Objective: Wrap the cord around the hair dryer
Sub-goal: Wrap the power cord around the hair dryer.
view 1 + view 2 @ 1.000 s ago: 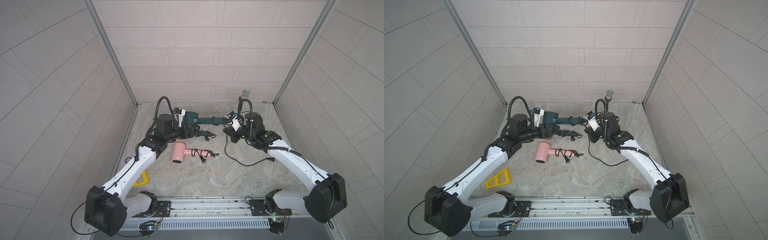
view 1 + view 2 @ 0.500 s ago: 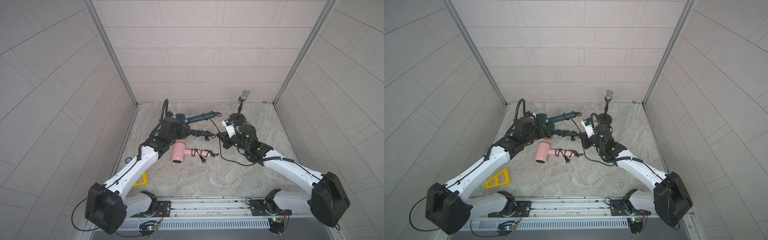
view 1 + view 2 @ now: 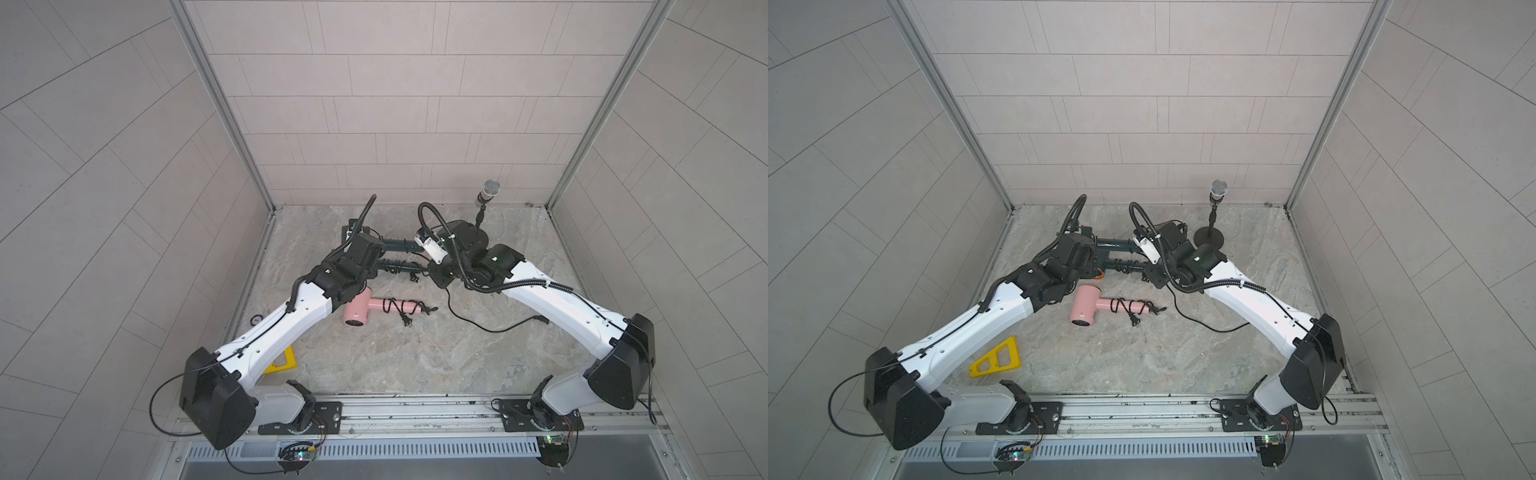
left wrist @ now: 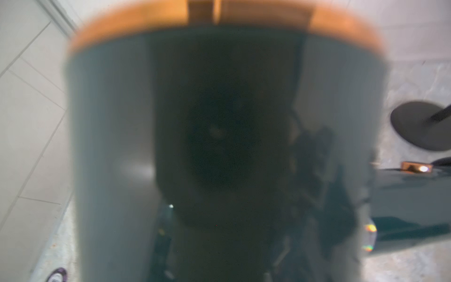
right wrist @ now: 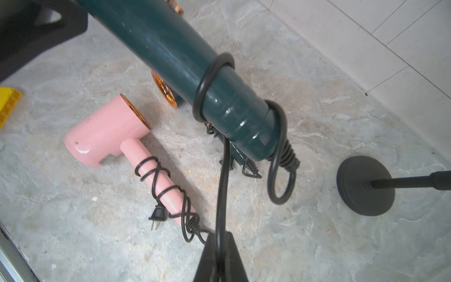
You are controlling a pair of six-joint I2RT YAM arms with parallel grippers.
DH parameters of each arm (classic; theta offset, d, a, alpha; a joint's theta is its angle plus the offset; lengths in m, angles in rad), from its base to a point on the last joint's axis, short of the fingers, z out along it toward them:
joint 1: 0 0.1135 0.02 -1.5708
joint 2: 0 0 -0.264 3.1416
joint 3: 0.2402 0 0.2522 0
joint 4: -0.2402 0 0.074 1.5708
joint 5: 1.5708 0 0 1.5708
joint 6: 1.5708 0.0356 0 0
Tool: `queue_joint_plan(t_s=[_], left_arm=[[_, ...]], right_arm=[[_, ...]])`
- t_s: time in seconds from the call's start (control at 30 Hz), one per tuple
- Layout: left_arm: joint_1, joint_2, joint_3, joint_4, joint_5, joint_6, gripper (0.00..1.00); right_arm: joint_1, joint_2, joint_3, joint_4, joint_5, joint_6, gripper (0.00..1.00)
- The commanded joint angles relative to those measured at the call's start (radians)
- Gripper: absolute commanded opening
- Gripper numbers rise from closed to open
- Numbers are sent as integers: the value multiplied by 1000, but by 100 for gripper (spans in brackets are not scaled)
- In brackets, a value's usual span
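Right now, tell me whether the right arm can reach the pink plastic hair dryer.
Probably not yet: the pink hair dryer lies unobstructed, but the right gripper is shut on the black cord of the dark green hair dryer.

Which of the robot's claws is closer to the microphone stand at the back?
Right. The right gripper, pinching the black cord, is near the microphone stand base. The left gripper, holding the green hair dryer by its head, is farther away across the dryer's handle.

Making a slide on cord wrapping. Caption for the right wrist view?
Right end effector pinches the cord looped around the green dryer; pink dryer lies wrapped on the floor.
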Motion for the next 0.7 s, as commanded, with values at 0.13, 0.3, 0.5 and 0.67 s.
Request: queue_joint_plan(t_s=[0.13,0.3,0.5,0.67], left_arm=[[-15,96,132,-296,-30,268,0],[-32,88,143,-400,288,440,0],[-41,-16,47,-374,667,499,0],[-29,-64,18,-304,672,429,0]], right_arm=[[5,69,227,-381,134,-257,2],[-10,96,251,-403,170,-361,2],[-88,64,221,-354,-94,-421,3],[-94,8,196,-323,-278,-426,4]])
